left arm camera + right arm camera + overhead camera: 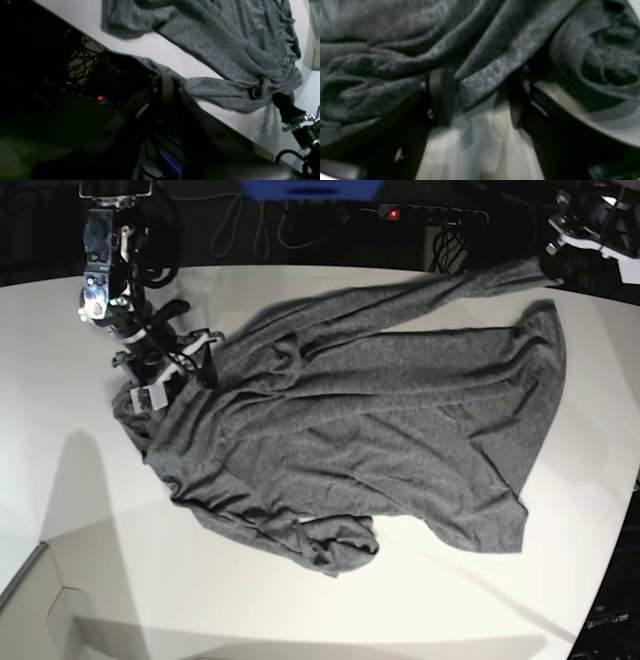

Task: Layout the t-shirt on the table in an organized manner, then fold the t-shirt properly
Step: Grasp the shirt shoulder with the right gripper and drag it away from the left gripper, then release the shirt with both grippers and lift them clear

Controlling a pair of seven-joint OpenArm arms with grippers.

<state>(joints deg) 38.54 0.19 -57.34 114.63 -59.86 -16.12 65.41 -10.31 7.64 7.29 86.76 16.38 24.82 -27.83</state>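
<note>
- The heathered dark grey knit t-shirt (380, 420) lies spread but rumpled across the middle of the large smooth white table (60, 480), its body wrinkled in long diagonal folds, one bunched lump near the front edge of the cloth.
- One sleeve stretches to the table's far right corner in the base view, where the left gripper (165, 82) pinches it – jaws clamped together on the t-shirt, at the table's edge.
- The right gripper (477, 100) sits at the shirt's opposite end, on the base view's left; its two black fingers (440, 97) stand apart with a fold of cloth lying across the gap and white table showing between them – open, holding nothing firmly.
- Behind the table's far edge: a black power strip with a red light (393, 213), a tangle of dark cables (250, 225) and a blue object (310, 189).
- Nothing else lies on the shirt; only the right arm's black and silver links (105, 270) lean over its left end.
- The left wrist view alone shows the sleeve drawn off the table's edge towards the jaws, and the other arm far across the cloth.
- The right wrist view alone shows the parted fingers; it is blurred.
</note>
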